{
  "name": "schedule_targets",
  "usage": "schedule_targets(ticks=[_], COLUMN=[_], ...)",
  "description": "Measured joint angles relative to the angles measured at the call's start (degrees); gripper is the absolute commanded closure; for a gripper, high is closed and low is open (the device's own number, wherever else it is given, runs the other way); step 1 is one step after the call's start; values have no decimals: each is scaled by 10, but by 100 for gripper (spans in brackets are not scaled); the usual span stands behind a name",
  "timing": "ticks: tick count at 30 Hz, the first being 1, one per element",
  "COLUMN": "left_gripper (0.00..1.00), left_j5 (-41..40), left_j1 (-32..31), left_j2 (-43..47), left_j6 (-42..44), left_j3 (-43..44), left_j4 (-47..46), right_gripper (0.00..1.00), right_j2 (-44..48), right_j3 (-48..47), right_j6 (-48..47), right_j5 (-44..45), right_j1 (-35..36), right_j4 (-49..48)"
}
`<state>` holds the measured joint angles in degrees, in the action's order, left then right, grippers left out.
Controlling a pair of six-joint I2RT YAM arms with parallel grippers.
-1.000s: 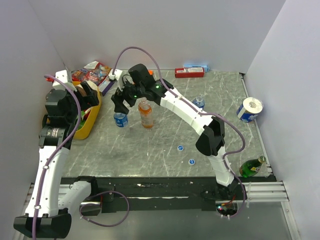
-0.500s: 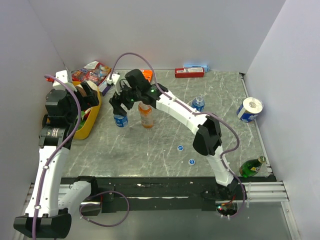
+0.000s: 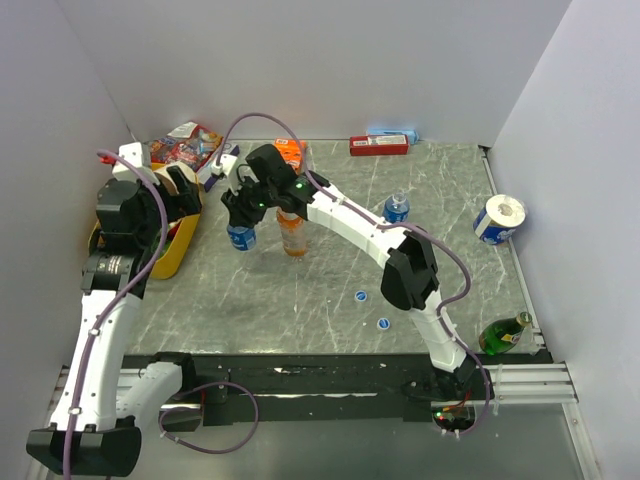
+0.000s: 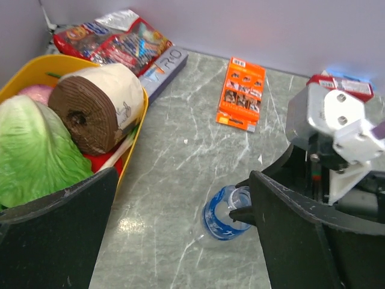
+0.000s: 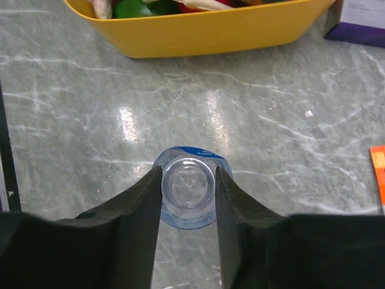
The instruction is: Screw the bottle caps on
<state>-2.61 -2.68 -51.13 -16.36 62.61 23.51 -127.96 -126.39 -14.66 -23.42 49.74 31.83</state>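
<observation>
A short clear bottle [image 3: 240, 238] with a blue label stands uncapped at the left of the table. My right gripper [image 3: 241, 214] is down over it, and in the right wrist view both fingers press the sides of the bottle's [image 5: 188, 188] open neck. The left wrist view shows the same bottle [image 4: 224, 214] with a black fingertip at its mouth. The taller bottle [image 3: 292, 233] with orange liquid stands just to the right, and another short bottle [image 3: 396, 208] farther right. Two blue caps [image 3: 360, 296] [image 3: 382, 323] lie near the front. My left gripper [image 4: 183, 180] hangs open and empty beside the yellow basket.
The yellow basket [image 3: 181, 243] at the left holds a cabbage [image 4: 30, 150] and a brown paper roll [image 4: 99, 111]. At the back lie snack packets [image 3: 182, 143], a flat orange box [image 4: 242, 93] and a red box [image 3: 378, 145]. A paper roll [image 3: 498, 218] and a green bottle [image 3: 503, 333] are at the right.
The right gripper has shifted left and down onto the short bottle and its fingers have closed on the neck. The left arm has barely moved.
</observation>
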Motion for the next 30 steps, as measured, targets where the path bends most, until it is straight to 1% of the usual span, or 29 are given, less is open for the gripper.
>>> schedule_targets(ticks=[4, 5, 6, 7, 8, 11, 15, 16, 18, 21, 24, 26, 30], left_gripper=[4, 4, 4, 4, 4, 4, 4, 4, 4, 4, 4, 4, 4], left_j5=[34, 48, 67, 88, 110, 178, 289, 307, 377, 454, 525, 560, 608], left_j1=[0, 1, 2, 3, 4, 6, 6, 6, 6, 2, -5, -11, -32], left_j2=[2, 3, 7, 13, 22, 57, 95, 96, 97, 90, 70, 40, -46], left_j6=[17, 24, 33, 41, 52, 85, 128, 133, 154, 159, 160, 161, 172], left_j3=[-25, -30, -34, -38, -41, -43, -26, -22, -18, -33, -74, -91, -88], left_j4=[-6, -5, -5, -5, -5, -5, 2, 2, -2, -20, -73, -104, -148], right_gripper=[87, 91, 93, 97, 100, 100, 100, 100, 100, 100, 100, 100, 100], right_j2=[0, 0, 0, 4, 9, 40, 125, 148, 191, 249, 296, 322, 344], right_j3=[-9, -15, -21, -22, -22, -17, 0, 0, -1, 0, 12, 23, 30], right_j6=[-2, -2, -2, -3, -4, -3, 0, 1, 2, -3, -19, -29, -44], right_j5=[-8, -17, -25, -35, -44, -85, -129, -139, -157, -172, -182, -187, -200], right_j1=[-1, -2, -3, -5, -6, -13, -32, -40, -57, -86, -114, -125, -137], right_j4=[14, 22, 29, 32, 36, 52, 68, 70, 73, 84, 100, 116, 139])
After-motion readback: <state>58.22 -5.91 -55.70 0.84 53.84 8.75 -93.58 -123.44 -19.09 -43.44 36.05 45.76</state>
